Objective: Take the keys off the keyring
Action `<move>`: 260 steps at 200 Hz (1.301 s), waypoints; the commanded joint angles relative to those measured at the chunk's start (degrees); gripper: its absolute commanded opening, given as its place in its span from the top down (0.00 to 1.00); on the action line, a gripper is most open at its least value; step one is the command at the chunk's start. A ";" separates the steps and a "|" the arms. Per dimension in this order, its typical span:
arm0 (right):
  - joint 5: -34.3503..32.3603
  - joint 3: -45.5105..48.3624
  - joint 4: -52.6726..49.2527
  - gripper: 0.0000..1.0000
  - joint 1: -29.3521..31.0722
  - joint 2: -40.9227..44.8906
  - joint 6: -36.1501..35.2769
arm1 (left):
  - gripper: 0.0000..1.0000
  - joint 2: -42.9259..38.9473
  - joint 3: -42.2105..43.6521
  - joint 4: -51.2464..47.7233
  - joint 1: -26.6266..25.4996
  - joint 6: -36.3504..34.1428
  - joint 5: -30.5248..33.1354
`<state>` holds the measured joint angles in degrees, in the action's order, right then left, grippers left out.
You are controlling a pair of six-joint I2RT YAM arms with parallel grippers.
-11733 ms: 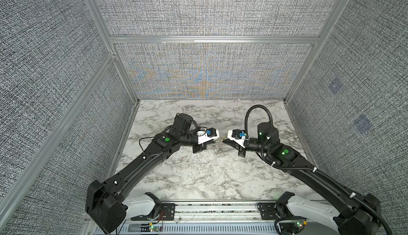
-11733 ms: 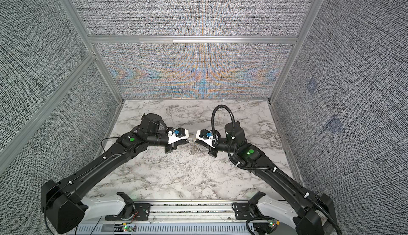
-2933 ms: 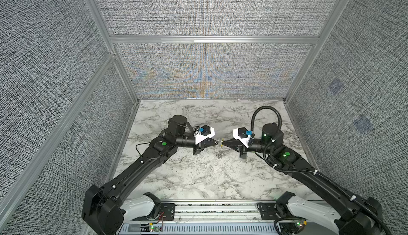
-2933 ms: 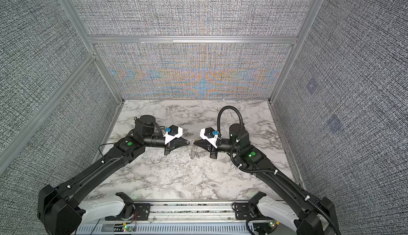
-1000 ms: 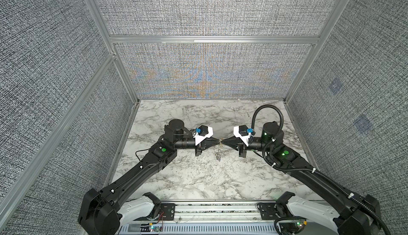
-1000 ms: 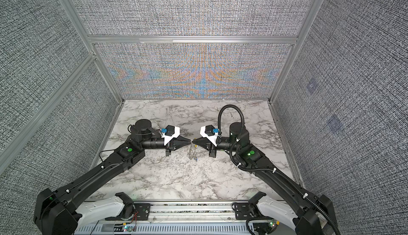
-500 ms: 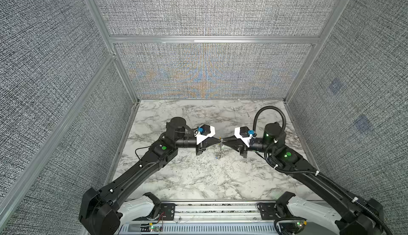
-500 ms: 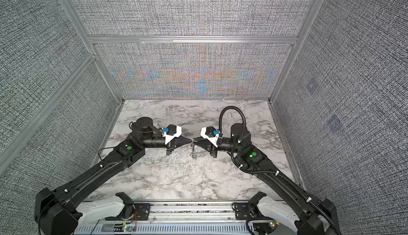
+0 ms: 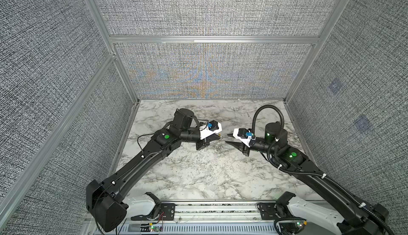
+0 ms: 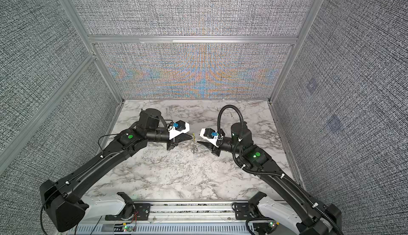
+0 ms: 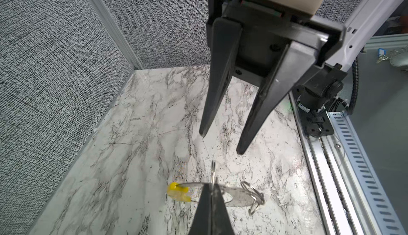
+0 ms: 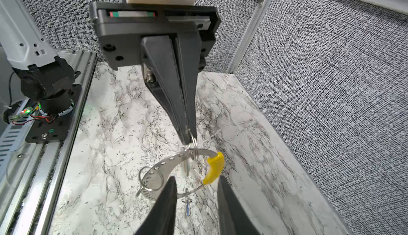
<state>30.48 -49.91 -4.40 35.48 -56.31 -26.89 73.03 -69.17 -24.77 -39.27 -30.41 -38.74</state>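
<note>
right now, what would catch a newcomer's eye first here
The keyring with its yellow sleeve, dangling over the marble table from the shut left hand at mid-scene. Facing it, the right hand stands open, just short of it.

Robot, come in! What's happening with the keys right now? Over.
Left tool shut on small ring, keyring dangling below. Right tool open, facing it. Blue key still on. Nothing else between them.
</note>
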 commanded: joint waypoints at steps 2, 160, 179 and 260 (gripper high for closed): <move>-0.72 -0.19 0.69 0.68 0.51 -0.46 -0.75 | 1.00 0.65 -1.61 -3.90 -0.28 -2.08 0.84; 1.29 1.27 7.56 0.84 2.02 -3.19 3.27 | 1.00 2.60 -4.90 -8.31 -1.27 -3.32 0.32; 1.34 1.36 7.56 0.91 1.99 -3.26 3.15 | 1.00 2.79 -5.19 -8.71 -1.34 -3.58 0.38; 1.60 1.09 5.72 0.91 2.04 -3.54 2.64 | 1.00 2.90 -5.84 -9.88 -1.52 -4.69 -0.38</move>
<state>32.03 -48.60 1.67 37.43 -59.75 -23.92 75.77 -74.19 -33.76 -40.69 -34.02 -37.10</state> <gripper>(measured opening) 0.081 0.049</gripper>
